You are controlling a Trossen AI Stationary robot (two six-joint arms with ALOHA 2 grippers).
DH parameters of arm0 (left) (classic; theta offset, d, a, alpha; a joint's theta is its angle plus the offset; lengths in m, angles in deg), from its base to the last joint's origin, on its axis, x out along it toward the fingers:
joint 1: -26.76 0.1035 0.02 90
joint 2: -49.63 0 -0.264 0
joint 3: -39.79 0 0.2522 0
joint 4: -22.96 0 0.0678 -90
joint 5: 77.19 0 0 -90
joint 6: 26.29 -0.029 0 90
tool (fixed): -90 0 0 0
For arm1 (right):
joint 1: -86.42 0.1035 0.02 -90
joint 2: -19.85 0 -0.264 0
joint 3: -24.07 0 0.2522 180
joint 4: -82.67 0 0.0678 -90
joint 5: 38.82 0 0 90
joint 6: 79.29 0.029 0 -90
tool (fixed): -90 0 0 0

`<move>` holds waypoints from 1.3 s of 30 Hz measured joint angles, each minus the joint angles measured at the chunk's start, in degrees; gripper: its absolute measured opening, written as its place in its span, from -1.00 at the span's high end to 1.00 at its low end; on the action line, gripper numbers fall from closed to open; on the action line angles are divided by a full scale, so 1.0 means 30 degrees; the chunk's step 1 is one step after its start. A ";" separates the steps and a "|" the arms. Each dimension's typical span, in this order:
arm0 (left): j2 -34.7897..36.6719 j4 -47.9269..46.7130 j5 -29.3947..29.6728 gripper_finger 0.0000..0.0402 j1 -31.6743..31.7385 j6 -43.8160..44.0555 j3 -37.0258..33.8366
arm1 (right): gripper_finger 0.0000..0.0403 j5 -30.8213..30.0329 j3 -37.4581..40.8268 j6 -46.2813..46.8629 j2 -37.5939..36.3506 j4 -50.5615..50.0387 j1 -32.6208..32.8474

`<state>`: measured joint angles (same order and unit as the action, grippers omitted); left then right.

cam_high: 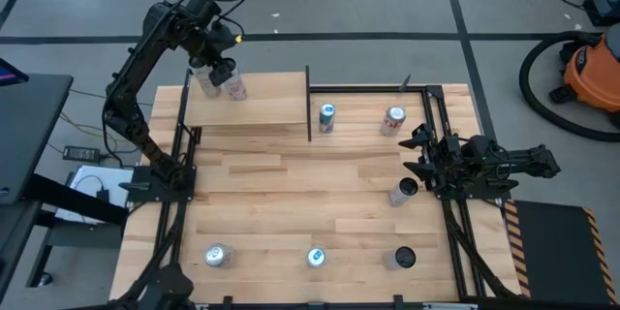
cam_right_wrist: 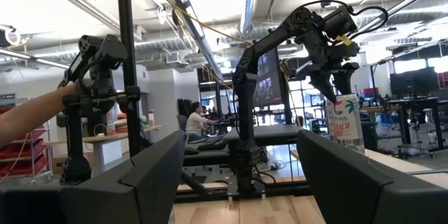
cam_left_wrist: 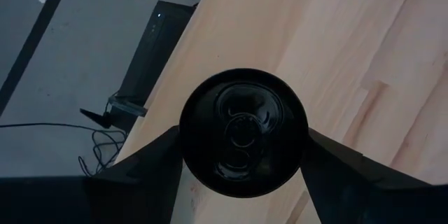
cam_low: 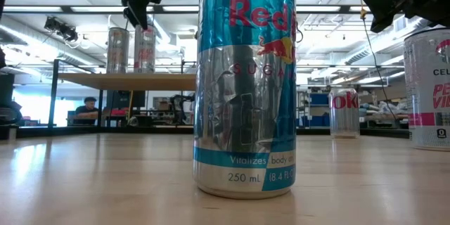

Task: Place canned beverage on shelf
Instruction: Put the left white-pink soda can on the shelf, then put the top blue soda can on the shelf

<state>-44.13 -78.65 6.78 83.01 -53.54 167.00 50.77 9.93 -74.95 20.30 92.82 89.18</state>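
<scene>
The left gripper (cam_high: 211,66) hangs over the far-left shelf (cam_high: 271,102), its fingers straddling an upright can (cam_left_wrist: 243,131) directly beneath it. The can's long axis runs straight up into the gripper; whether the pads press it I cannot tell. A second can (cam_high: 235,87) stands just beside it on the smooth pale wood. The right gripper (cam_high: 422,150) waits at the table's right edge, spread and empty. More glossy aluminium cylinders stand about the planked tabletop (cam_high: 291,203).

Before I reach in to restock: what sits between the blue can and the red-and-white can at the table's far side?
Nothing: in the high view, bare tabletop separates the blue can from the red-and-white can.
</scene>
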 joint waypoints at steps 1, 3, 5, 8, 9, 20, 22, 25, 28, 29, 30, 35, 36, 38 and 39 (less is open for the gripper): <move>-0.0005 0.0018 0.0013 -0.28 0.0004 0.0000 0.0000 | -0.42 0.0000 -0.0001 -0.0003 -0.0002 -0.0002 -0.0005; -0.0003 0.0029 0.0024 -0.28 0.0015 0.0002 0.0000 | -0.42 0.0004 0.0001 0.0000 -0.0002 0.0001 -0.0004; 0.0002 0.0058 0.0031 -0.30 0.0015 0.0188 0.0000 | -0.42 0.0001 0.0004 0.0000 -0.0002 -0.0002 -0.0006; -0.0002 0.0289 0.0031 -0.37 0.0015 0.0379 0.0000 | -0.42 0.0000 0.0001 0.0000 -0.0002 -0.0002 0.0000; -0.0005 0.0325 0.0028 -0.40 0.0015 0.0390 0.0000 | -0.42 0.0000 -0.0002 0.0000 -0.0002 0.0005 0.0000; 0.0002 0.0401 0.0198 -0.55 0.0007 0.0511 0.0044 | -0.42 0.0000 0.0001 -0.0004 0.0001 0.0001 0.0000; 0.0002 0.0372 0.0532 -0.55 0.0015 0.0517 0.0044 | -0.42 0.0005 0.0005 0.0000 -0.0002 -0.0002 -0.0007; 0.0002 0.0312 0.0698 -0.55 0.0009 0.0517 0.0204 | -0.42 0.0005 -0.0002 0.0000 -0.0002 -0.0002 -0.0007; 0.0002 0.0312 0.0705 -0.55 0.0007 0.0517 0.0863 | -0.42 0.0000 0.0001 -0.0003 0.0002 -0.0002 -0.0007; 0.0002 0.0328 0.0711 -0.55 0.0007 0.0568 0.1144 | -0.42 0.0000 -0.0002 -0.0006 -0.0001 0.0004 -0.0007; 0.0002 0.0350 0.0716 -0.55 0.0015 0.0775 0.1471 | -0.42 0.0006 -0.0002 -0.0006 0.0004 -0.0002 -0.0001; 0.0006 0.0276 0.0676 -0.55 0.0007 0.2985 0.3072 | -0.42 0.0000 0.0004 0.0000 -0.0002 0.0004 -0.0001; 0.0005 0.0245 0.0677 -0.55 0.0015 0.3402 0.3361 | -0.42 0.0000 -0.0002 0.0000 -0.0002 -0.0002 -0.0007; 0.0033 0.0161 0.0661 -0.55 0.0015 0.3877 0.3795 | -0.42 0.0000 0.0005 0.0000 0.0003 0.0005 -0.0002; 0.0039 0.0081 0.0580 -0.55 0.0015 0.3890 0.3947 | -0.42 0.0000 0.0002 0.0000 -0.0002 -0.0002 -0.0003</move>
<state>-44.01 -78.41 8.52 83.06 -41.86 178.84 50.77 9.94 -74.95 20.30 92.81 89.17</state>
